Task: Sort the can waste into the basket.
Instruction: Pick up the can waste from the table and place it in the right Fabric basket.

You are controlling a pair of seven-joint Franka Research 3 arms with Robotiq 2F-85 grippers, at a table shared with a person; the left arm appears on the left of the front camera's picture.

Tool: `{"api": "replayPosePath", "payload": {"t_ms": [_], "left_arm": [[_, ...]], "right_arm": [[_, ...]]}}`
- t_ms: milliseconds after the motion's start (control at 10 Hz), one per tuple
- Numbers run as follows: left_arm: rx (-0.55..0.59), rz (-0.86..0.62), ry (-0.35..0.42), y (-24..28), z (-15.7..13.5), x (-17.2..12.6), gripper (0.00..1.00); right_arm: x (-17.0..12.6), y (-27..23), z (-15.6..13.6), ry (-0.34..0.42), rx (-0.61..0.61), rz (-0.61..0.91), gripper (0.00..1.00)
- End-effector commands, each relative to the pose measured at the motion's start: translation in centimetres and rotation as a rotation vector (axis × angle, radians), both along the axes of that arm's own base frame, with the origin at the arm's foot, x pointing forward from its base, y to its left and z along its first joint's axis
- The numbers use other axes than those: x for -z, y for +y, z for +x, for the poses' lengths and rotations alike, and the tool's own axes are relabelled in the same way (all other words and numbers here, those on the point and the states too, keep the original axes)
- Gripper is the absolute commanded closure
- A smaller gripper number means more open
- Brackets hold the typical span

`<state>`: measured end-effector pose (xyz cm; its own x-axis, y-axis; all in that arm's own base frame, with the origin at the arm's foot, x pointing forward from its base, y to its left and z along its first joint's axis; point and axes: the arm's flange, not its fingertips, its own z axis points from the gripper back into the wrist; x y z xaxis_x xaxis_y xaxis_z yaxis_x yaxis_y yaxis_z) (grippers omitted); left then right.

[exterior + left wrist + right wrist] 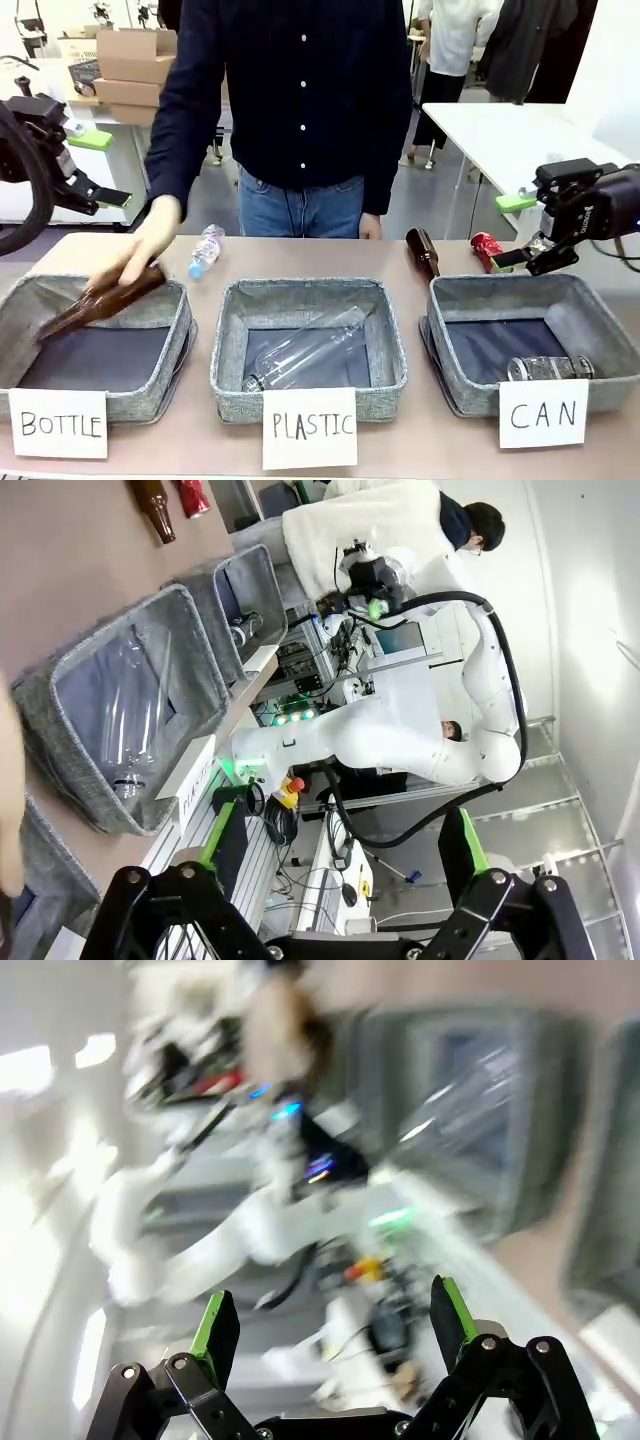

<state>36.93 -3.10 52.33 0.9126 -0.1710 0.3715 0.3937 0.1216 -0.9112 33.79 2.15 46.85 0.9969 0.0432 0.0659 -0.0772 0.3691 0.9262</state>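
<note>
Three white cards stand at the front edge, and the CAN card (543, 413) is the one on the right. Right behind it sits the grey basket (604, 322). The black can (550, 368) lies on its side inside the basket, near the front wall. The red can (487, 247) lies on the table (200, 440) just behind the basket, beside a brown bottle (422, 252).

The right gripper (512, 231) hangs high above the table with its jaws wide apart and holds nothing. Its lower finger does not touch the red can. The left gripper (108, 168) is up high at the other side, jaws wide apart too, with nothing in them.

A person's hand (150, 240) holds a second brown bottle (100, 298), tilted, over the BOTTLE bin (20, 300). A clear bottle (310, 350) lies in the PLASTIC bin (225, 330) in the middle. A small blue-capped bottle (205, 250) lies on the table behind that bin.
</note>
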Motion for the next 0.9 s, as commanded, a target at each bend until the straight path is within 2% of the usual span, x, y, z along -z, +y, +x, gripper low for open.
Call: {"api": "replayPosePath", "payload": {"t_ms": [0,100,200,300,400,600,700,800], "left_arm": [[-0.01,-0.01,0.0,0.1,0.0,-0.2,0.0],[-0.01,-0.01,0.0,0.1,0.0,-0.2,0.0],[-0.01,-0.01,0.0,0.1,0.0,-0.2,0.0],[-0.01,-0.01,0.0,0.1,0.0,-0.2,0.0],[-0.01,-0.01,0.0,0.1,0.0,-0.2,0.0],[-0.01,-0.01,0.0,0.1,0.0,-0.2,0.0],[-0.01,-0.01,0.0,0.1,0.0,-0.2,0.0],[-0.01,-0.01,0.0,0.1,0.0,-0.2,0.0]], "right_arm": [[-0.5,3.0,3.5,-0.005,0.222,-0.689,0.0],[-0.7,3.5,6.1,-0.004,0.167,-0.87,0.0],[-1.3,3.6,8.2,0.041,0.173,-1.04,0.0],[-2.0,3.4,8.8,0.056,0.183,-1.105,0.0],[-2.6,3.0,8.3,0.029,0.235,-1.101,0.0],[-3.6,1.3,3.4,-0.081,0.326,-0.892,0.0],[-2.4,2.5,8.5,-0.097,0.231,-0.921,0.0],[-2.4,2.5,8.5,-0.097,0.231,-0.921,0.0]]}}
